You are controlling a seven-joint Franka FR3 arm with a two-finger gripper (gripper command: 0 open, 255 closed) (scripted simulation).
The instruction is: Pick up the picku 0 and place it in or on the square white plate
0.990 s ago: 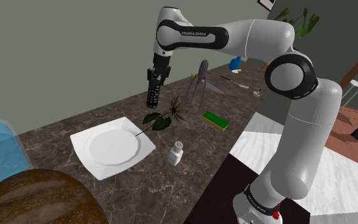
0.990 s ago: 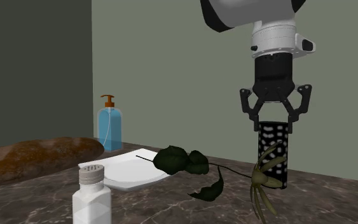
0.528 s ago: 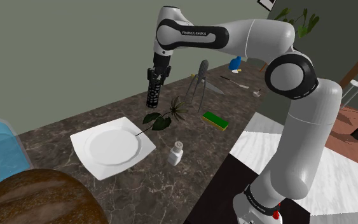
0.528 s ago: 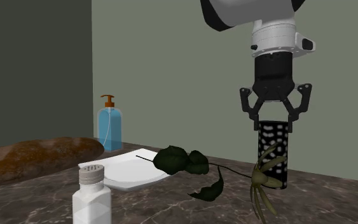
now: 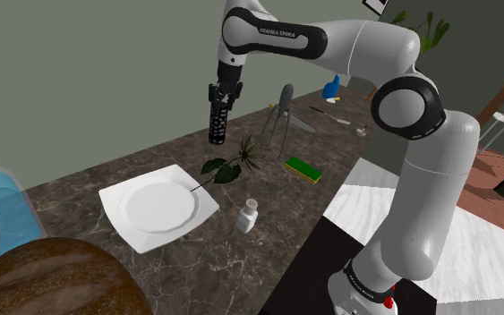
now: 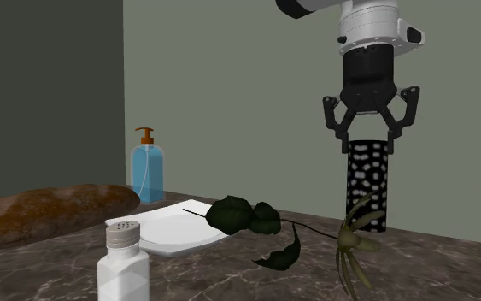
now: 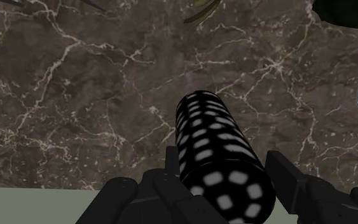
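The black gripper [image 5: 221,95] is closed on the top of a black, white-spotted cylinder [image 5: 216,127], holding it upright above the marbled counter [image 5: 89,190]. The square white plate [image 5: 158,208] lies apart, toward the shoulder view's lower left. A dark-leaved flower [image 5: 232,166] lies between them, and a shaker [image 5: 248,216] stands near the plate.

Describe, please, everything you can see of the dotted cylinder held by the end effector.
The cylinder is black, covered in rows of white dots, and its flat end is dotted too. It hangs upright, with its top clasped between the fingers of the end effector. Nothing else seems to touch it. Its lower end appears clear of the dark marbled counter, near a wilted flower.
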